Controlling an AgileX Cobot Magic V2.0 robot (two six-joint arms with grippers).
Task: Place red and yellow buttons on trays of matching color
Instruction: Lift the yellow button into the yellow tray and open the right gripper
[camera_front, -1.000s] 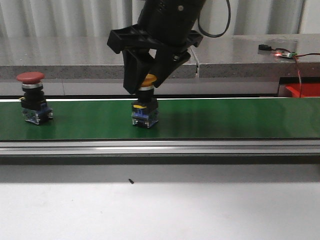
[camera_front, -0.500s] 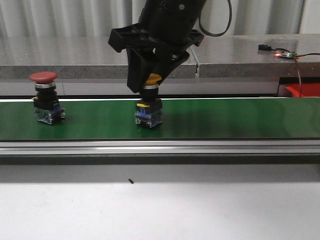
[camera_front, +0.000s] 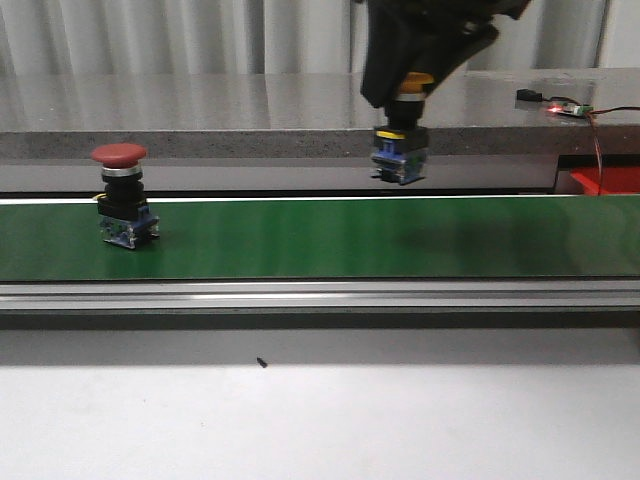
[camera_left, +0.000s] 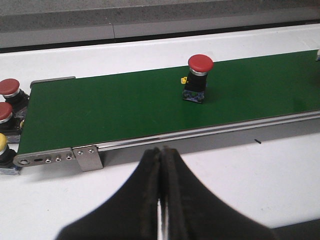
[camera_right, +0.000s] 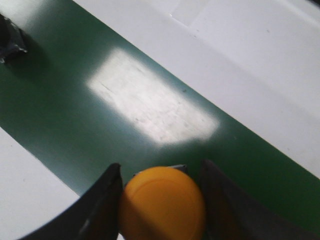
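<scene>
Right tool (camera_front: 408, 92) clamped on the yellow mushroom-cap push button with blue base (camera_front: 401, 150), lifted clear above the green conveyor belt (camera_front: 330, 240). Red mushroom-cap push button (camera_front: 124, 196) upright on the belt, well apart to the left. Left tool (camera_left: 161, 200) closed on nothing, fingers pressed together over the white worktop (camera_left: 225, 175), near the belt's end, where more red and yellow buttons (camera_left: 9, 105) sit.

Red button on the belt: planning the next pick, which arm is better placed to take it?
Left. The left gripper is empty and faces the red button; the right gripper is holding the yellow button.
</scene>
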